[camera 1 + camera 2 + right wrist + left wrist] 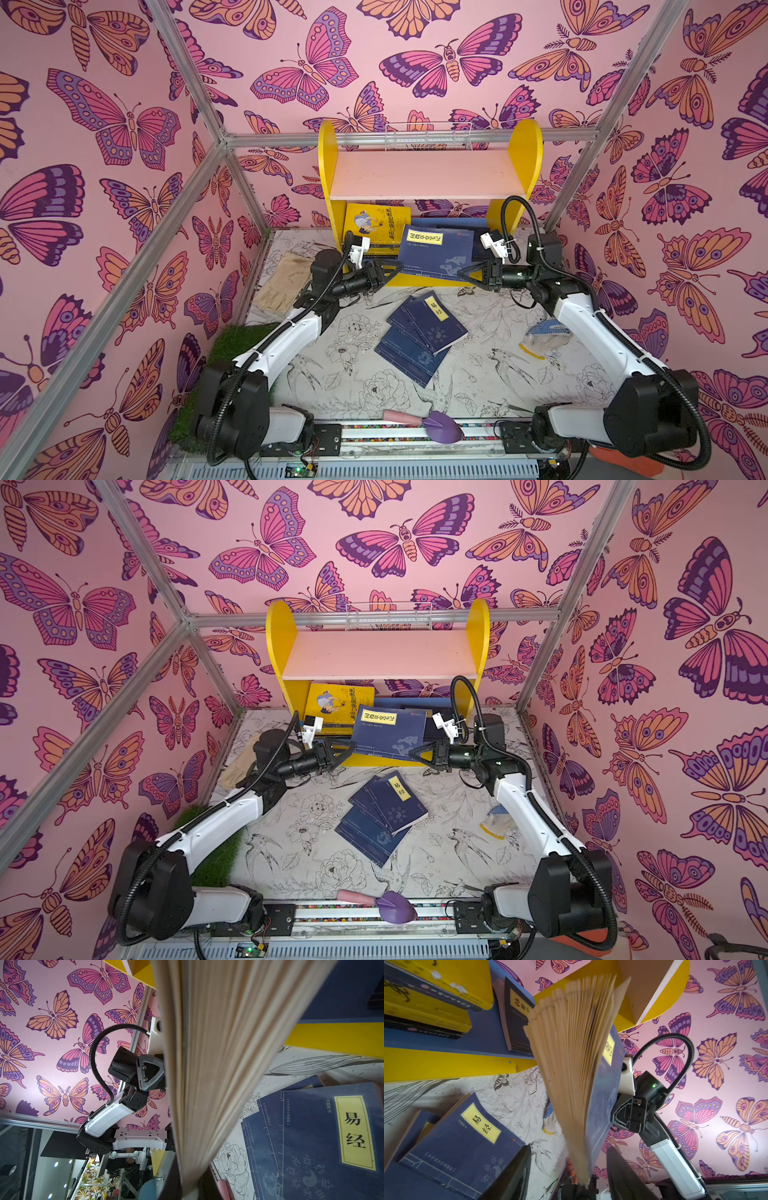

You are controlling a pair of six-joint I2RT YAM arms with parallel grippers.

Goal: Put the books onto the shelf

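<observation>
Book (pixel 436 253) is being clamped by right gripper (pixel 462 272), straddled by open left gripper (pixel 395 267); pages fanning, best slid flat into shelf (pixel 424 174).

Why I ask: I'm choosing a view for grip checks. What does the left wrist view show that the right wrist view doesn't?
Only left wrist: yellow books on the shelf, and the right gripper behind the held book. Only right wrist: the left gripper beside its pages. Both: the held book's fanned pages, the navy stack on the table, the shelf's yellow front edge.
</observation>
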